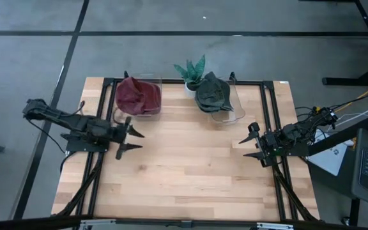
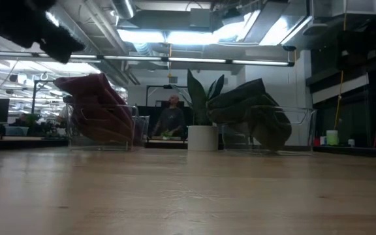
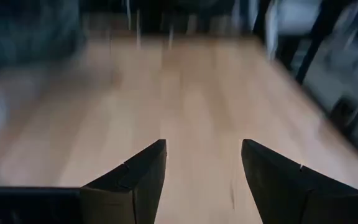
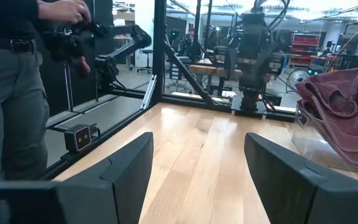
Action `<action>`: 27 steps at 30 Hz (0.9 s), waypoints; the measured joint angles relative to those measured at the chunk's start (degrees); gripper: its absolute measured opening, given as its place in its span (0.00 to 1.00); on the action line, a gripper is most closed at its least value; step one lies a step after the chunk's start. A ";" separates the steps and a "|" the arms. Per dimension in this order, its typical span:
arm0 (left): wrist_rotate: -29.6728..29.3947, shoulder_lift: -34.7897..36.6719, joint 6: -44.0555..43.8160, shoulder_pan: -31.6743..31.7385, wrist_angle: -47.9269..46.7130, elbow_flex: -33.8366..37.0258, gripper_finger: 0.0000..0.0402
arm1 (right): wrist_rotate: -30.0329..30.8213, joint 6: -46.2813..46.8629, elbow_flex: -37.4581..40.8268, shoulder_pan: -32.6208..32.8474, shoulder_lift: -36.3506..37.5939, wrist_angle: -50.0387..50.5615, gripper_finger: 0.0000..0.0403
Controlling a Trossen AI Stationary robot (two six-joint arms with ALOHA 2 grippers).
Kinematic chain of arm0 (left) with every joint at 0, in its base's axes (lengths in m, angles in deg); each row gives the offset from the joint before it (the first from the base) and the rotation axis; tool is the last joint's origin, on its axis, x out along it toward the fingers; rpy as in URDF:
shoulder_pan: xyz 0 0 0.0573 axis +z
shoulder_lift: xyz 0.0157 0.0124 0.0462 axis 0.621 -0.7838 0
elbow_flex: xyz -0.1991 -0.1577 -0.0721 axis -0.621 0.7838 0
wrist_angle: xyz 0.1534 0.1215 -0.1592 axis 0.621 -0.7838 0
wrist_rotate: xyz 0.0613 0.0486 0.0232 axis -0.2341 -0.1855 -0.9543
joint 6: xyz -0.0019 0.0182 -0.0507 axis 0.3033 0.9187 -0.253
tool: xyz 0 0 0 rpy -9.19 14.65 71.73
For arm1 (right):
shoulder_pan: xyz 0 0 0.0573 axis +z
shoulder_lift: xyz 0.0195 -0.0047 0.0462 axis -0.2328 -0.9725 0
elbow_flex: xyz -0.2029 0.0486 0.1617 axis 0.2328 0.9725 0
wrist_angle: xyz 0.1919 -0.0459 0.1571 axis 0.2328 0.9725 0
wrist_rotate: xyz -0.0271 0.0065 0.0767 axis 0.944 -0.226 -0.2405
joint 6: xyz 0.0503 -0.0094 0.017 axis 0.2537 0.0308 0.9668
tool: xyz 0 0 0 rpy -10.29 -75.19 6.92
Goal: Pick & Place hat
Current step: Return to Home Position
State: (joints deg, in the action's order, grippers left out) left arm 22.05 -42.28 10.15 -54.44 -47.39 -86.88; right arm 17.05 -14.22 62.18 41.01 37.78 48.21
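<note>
Sorting done, I saw left gripper (image 1: 139, 140) and right gripper (image 1: 243, 147) hanging open, empty; gray cap (image 1: 211, 92), heaped over the rim of right bin (image 1: 230, 115), looked liable to spill at 1 knock.

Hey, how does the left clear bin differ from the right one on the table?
The left bin holds red caps that nearly fill it; the right bin holds a dark gray cap, leaving its near end bare. The plant stands closer to the right bin than the left bin. Both are clear plastic.
</note>
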 joint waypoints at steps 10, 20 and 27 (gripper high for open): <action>-0.50 15.49 9.15 -1.12 22.49 16.26 0.51 | -0.01 0.00 0.00 0.01 0.00 0.00 0.63; -2.30 23.81 16.21 0.23 16.46 17.68 0.51 | -0.02 0.00 0.00 0.00 0.00 0.00 0.63; -2.33 26.42 15.87 3.11 14.42 17.66 0.51 | -0.01 0.00 0.00 0.01 0.00 -0.01 0.63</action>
State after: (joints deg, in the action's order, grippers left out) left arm 19.72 -15.86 26.01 -51.33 -32.98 -69.23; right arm 17.05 -14.22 62.18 41.01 37.78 48.20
